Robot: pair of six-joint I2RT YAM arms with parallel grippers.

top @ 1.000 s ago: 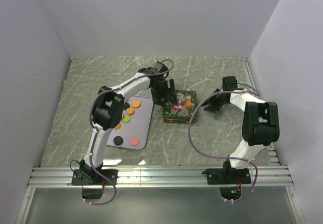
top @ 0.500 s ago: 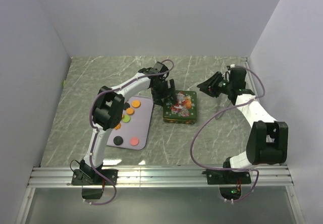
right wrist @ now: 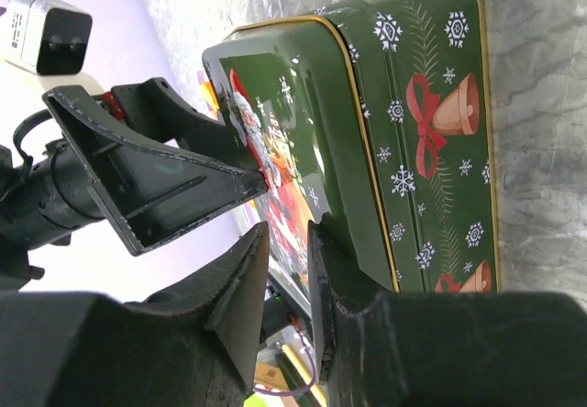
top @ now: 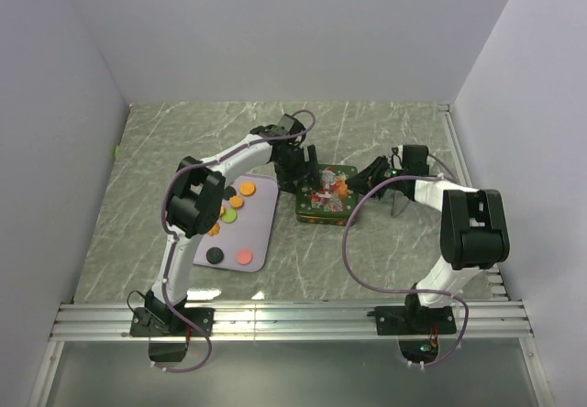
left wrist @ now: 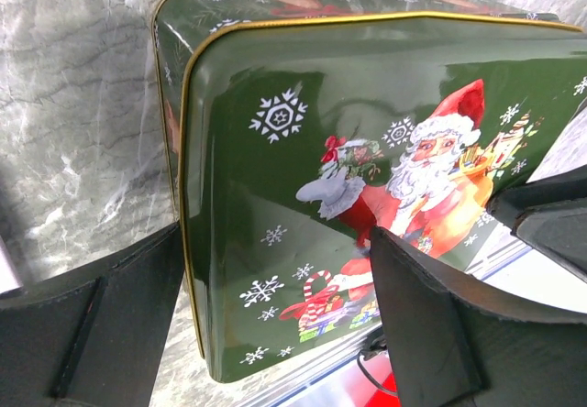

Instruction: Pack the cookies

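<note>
On your grey marbled counter [top: 183, 141] a lilac tray [top: 259, 233] lies left of your left claw [left wrist: 275, 242], and a green square Christmas tin [right wrist: 431, 150] sits between your claws, its Santa-printed metal lid [left wrist: 303, 150] askew. Your left claw is spread wide astride the lid's corner and your right claw [right wrist: 289, 233] is nearly pinched at its rim; whether either grips, you cannot tell. Small round orange, green, pink and black cookies [top: 236, 202] rest on that tray.

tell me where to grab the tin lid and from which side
Grip the lid by its thin gold-edged rim on the right side, coming in low from the right, where the right hand is. The lid is wide, flat and glossy, a poor pinch from above, and it seems to sit slightly off the tin base, leaving that rim exposed.
</note>
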